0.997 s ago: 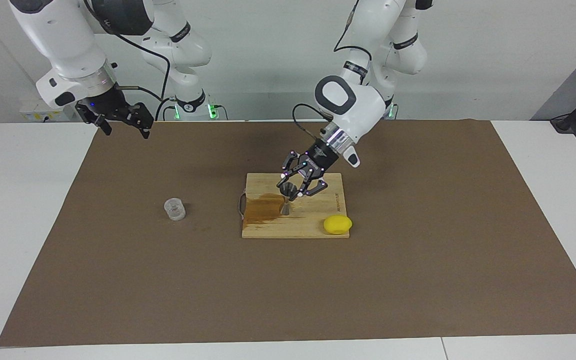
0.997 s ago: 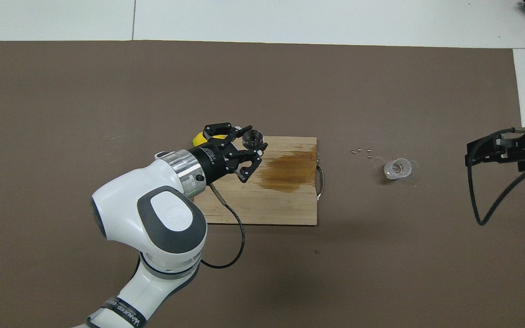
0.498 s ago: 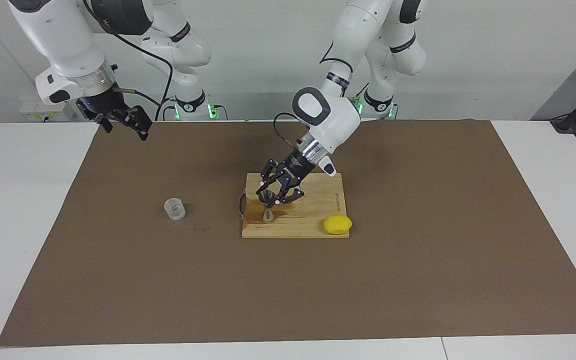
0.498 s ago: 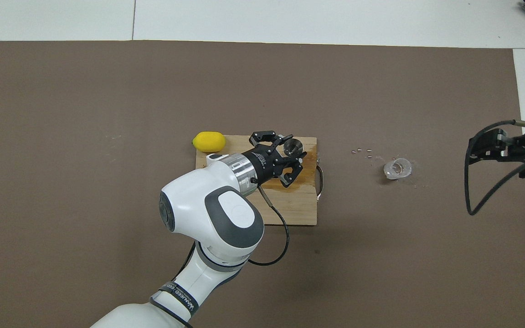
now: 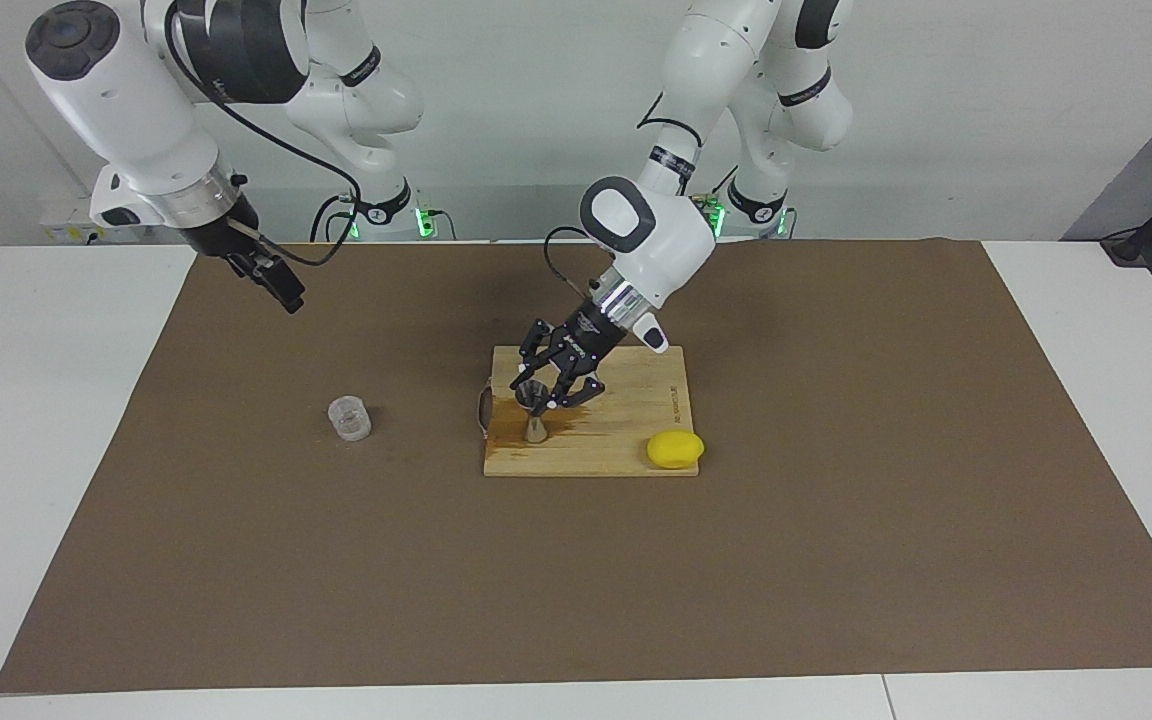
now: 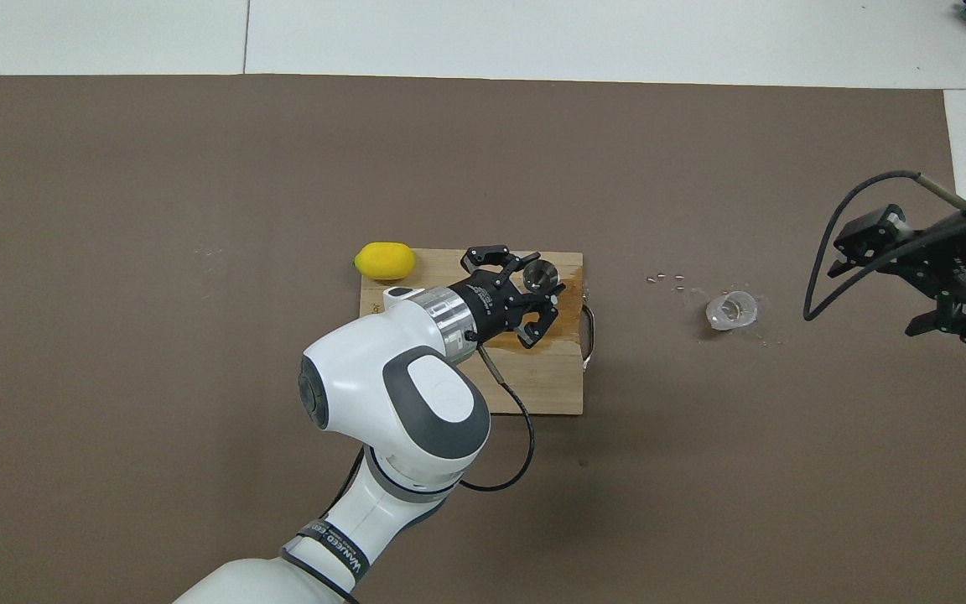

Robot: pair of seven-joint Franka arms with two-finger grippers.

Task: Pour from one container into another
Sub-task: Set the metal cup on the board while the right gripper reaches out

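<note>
The steel jigger point(image 5: 534, 415) stands upright at the wet end of the wooden cutting board point(image 5: 641, 395); it also shows in the overhead view point(image 6: 542, 273). My left gripper point(image 5: 548, 385) reaches down at a slant and is shut on the jigger's upper cone; in the overhead view the left gripper point(image 6: 533, 289) shows too. The clear glass cup point(image 5: 347, 418) stands alone on the brown mat toward the right arm's end, also in the overhead view point(image 6: 732, 310). My right gripper point(image 5: 279, 285) point(image 6: 890, 285) hangs open and empty in the air over the mat's edge, apart from the cup.
A yellow lemon point(image 5: 675, 449) lies at the board's corner farthest from the robots, toward the left arm's end. A dark wet stain point(image 6: 568, 323) covers the board's end by its metal handle point(image 6: 590, 331). Small specks point(image 6: 666, 277) lie on the mat beside the cup.
My left gripper has carried the jigger along the board toward the right arm's end, onto the wet stain. My right arm has turned its wrist and lowered a little.
</note>
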